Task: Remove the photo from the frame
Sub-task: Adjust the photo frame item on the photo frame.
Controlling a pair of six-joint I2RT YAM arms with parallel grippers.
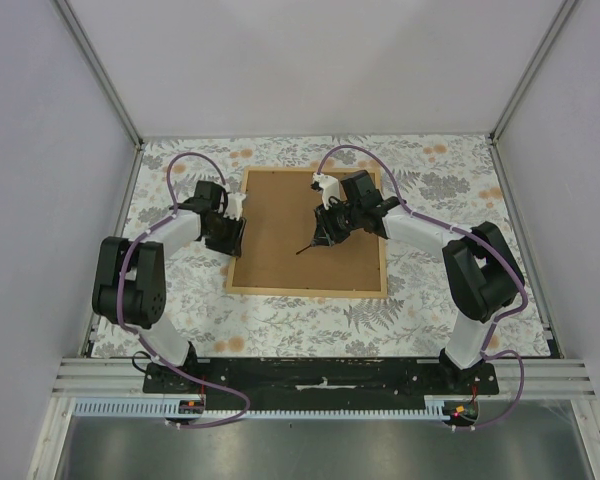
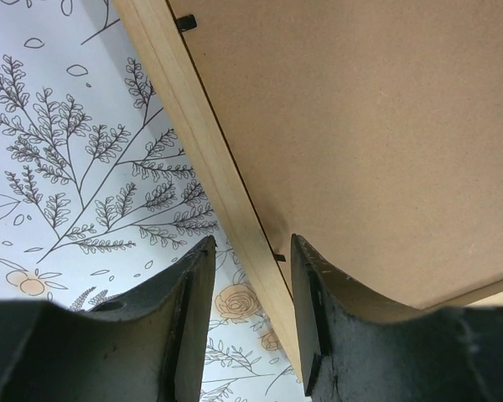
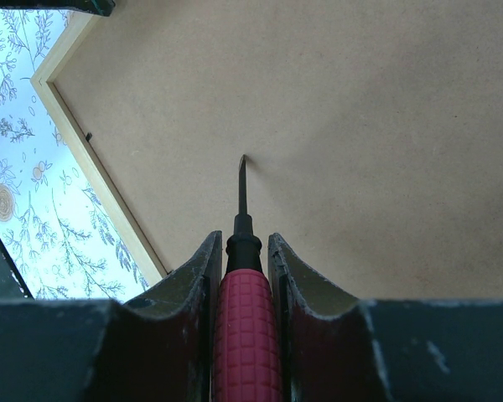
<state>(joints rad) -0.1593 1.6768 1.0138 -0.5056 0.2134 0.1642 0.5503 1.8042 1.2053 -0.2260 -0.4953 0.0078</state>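
Note:
The frame (image 1: 307, 291) lies back-up on the table, its brown backing board (image 1: 290, 205) facing me; the photo is hidden beneath it. My left gripper (image 1: 237, 232) sits at the frame's left edge. Seen from the left wrist, this gripper (image 2: 251, 251) is open, its jaws straddling the tan wooden strip (image 2: 210, 159) without pinching it, one finger over the board (image 2: 360, 126). My right gripper (image 1: 325, 228) hovers over the board's middle. The right wrist view has that gripper (image 3: 243, 239) shut on a pink-handled screwdriver (image 3: 247, 335), whose dark tip touches the board (image 3: 386, 126).
A floral tablecloth (image 1: 180, 310) covers the table around the frame. Small black retaining tabs (image 2: 185, 23) sit along the strip's inner edge. White enclosure walls and metal posts (image 1: 100, 70) bound the table at the sides and back.

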